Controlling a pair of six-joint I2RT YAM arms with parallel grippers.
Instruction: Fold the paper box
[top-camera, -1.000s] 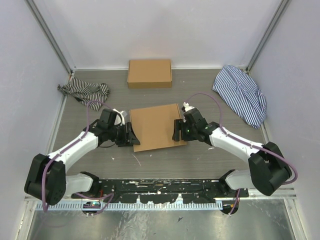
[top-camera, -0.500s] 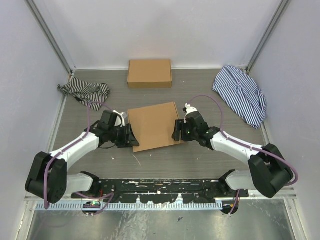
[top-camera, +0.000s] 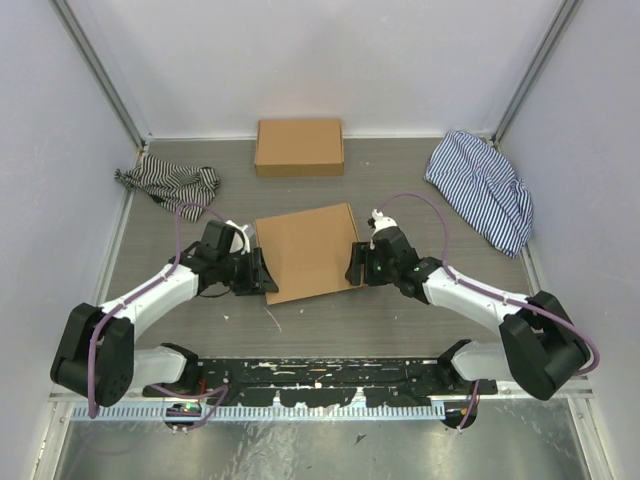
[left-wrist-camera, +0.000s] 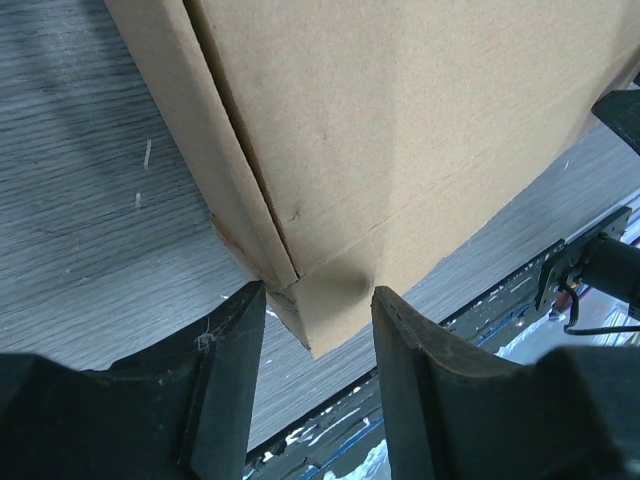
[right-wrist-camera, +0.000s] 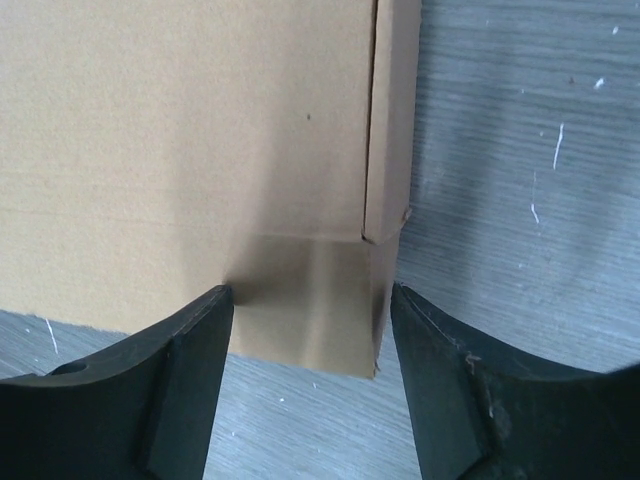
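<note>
- Since a second ago, the paper box (top-camera: 308, 252) has slid a little to the left and toward the back, and the right arm's elbow has swung outward.
- It lies mid-table, slightly askew, between the two grippers.
- It is plain brown cardboard with no print, and its broad top panel is closed flat.
- In the left wrist view, a narrow side wall runs along the box's edge, and the near corner looks slightly frayed.
- In the right wrist view, a side flap stops short of the near corner, exposing a lower panel.
- The left gripper (top-camera: 262, 272) is at the box's near left corner, its jaws parted around that corner and not pinching it.
- The right gripper (top-camera: 353, 268) is at the box's right edge, its jaws likewise spread and holding nothing.
</note>
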